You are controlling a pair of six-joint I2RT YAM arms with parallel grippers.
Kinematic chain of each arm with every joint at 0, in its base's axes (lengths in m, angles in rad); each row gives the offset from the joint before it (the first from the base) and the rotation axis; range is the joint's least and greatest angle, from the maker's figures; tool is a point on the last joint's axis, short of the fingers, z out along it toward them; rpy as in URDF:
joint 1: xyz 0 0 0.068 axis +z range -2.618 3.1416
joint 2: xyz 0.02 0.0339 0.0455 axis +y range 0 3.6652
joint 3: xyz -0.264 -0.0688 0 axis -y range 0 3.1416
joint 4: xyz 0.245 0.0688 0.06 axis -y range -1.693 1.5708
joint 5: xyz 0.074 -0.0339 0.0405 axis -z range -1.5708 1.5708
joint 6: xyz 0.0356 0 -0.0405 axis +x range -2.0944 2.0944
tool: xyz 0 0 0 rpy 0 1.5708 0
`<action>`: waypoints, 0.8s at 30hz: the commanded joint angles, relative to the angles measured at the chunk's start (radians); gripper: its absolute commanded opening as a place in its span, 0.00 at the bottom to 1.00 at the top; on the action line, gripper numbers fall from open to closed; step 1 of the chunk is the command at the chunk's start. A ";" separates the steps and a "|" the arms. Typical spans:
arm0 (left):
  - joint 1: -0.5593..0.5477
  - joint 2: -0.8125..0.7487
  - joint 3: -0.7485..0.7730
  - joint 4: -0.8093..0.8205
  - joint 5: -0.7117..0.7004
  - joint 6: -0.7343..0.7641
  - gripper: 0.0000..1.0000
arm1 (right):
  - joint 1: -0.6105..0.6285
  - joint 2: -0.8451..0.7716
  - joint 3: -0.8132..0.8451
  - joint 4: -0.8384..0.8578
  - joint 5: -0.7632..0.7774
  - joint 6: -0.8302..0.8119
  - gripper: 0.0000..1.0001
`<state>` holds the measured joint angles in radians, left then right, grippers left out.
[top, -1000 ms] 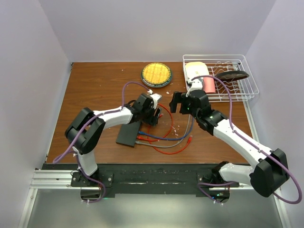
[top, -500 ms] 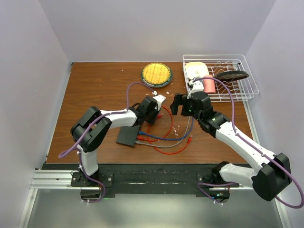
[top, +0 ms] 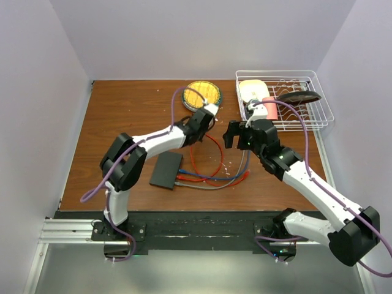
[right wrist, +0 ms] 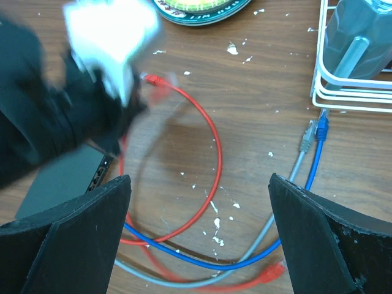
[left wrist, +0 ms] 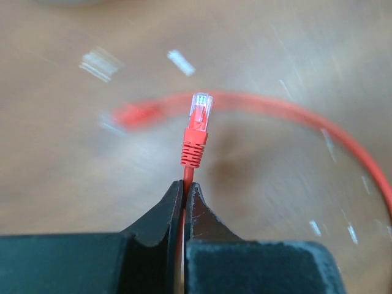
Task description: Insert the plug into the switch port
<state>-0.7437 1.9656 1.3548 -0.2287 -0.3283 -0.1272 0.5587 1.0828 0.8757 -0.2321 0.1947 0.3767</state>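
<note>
The left gripper (left wrist: 184, 187) is clenched on the red cable (left wrist: 343, 138) just behind its plug (left wrist: 199, 119). The plug sticks out past the fingertips with its clear tip forward, lifted above the wooden table (top: 122, 116). From above, this gripper sits just in front of the round yellow dish (top: 202, 95), which lies near the table's back edge. The switch (top: 166, 170) lies flat closer to the front edge, left of centre and well apart from the held plug. A blue cable (right wrist: 313, 159), a grey cable (right wrist: 294, 165) and red cable reach its right-hand edge. The right gripper (right wrist: 197, 184) has its fingers spread wide, grasping nothing, above the cable loops right of centre. A white wire rack (top: 275, 72) stands in the back right corner.
</note>
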 commanded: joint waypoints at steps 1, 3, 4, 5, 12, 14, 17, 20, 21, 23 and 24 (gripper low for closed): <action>0.026 -0.013 0.257 -0.092 -0.382 0.086 0.00 | -0.005 -0.034 0.051 -0.018 0.034 -0.032 0.98; 0.032 -0.020 0.311 -0.104 -0.501 0.118 0.00 | -0.005 -0.043 0.049 -0.019 0.043 -0.030 0.98; 0.032 -0.028 0.349 -0.097 -0.535 0.123 0.00 | -0.005 -0.047 0.046 -0.016 0.045 -0.032 0.98; 0.032 -0.046 0.365 -0.077 -0.593 0.158 0.00 | -0.005 -0.053 0.043 -0.012 0.046 -0.032 0.98; 0.003 -0.214 0.324 0.390 -0.846 0.569 0.00 | -0.006 -0.066 0.051 -0.009 0.051 -0.036 0.98; -0.016 -0.275 0.245 0.691 -0.914 0.714 0.00 | -0.005 -0.066 0.058 -0.009 0.057 -0.045 0.99; -0.042 -0.317 0.120 1.197 -0.928 1.114 0.00 | -0.006 -0.058 0.078 -0.009 0.058 -0.050 0.99; -0.046 -0.274 0.093 1.557 -0.923 1.495 0.00 | -0.006 -0.049 0.094 -0.009 0.052 -0.050 0.98; -0.046 -0.252 0.099 1.635 -0.930 1.661 0.00 | -0.006 -0.049 0.095 -0.006 0.046 -0.048 0.98; -0.048 -0.185 0.125 1.818 -0.959 1.796 0.00 | -0.005 -0.046 0.095 0.002 0.029 -0.044 0.98; -0.051 -0.165 0.135 1.851 -0.971 1.884 0.00 | -0.006 -0.044 0.100 0.002 0.017 -0.044 0.98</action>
<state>-0.7929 1.7008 1.4738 1.0214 -1.2201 1.2358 0.5552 1.0397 0.9283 -0.2539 0.2249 0.3462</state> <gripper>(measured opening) 0.030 0.985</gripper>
